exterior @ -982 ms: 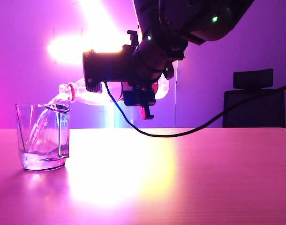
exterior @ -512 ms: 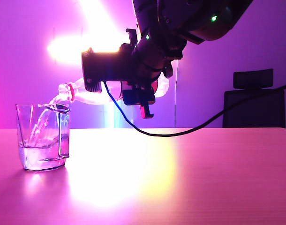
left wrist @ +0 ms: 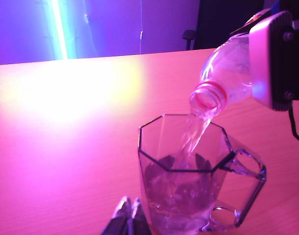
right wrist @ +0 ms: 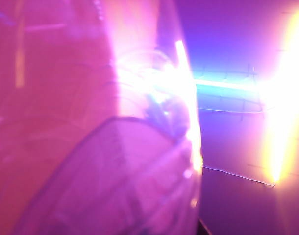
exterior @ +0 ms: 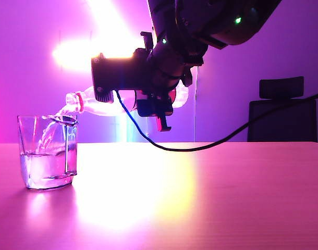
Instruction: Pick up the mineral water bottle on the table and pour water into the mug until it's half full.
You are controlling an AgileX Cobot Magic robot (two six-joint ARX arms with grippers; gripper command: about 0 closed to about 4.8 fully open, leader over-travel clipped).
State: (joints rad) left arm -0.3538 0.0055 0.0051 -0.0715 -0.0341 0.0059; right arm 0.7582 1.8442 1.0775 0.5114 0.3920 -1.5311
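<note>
Our right gripper (exterior: 158, 107) jaws clamp the mineral water bottle (exterior: 91, 103), pouring water (left wrist: 194, 134) into the mug (exterior: 47, 152) near the bench's (exterior: 200, 192) left edge, nearly half full, while the left gripper (left wrist: 128, 213) jaws sit closed beside it

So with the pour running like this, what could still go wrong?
Overfill: water in the mug looks nearly half full, and the right gripper holds the mineral water bottle tipped, stream flowing.
Spill: the neck hangs just above the rim nearest the arm, so a small wobble might send water onto the table.
Bump: the shut left gripper sits close beside the mug's rim.
</note>
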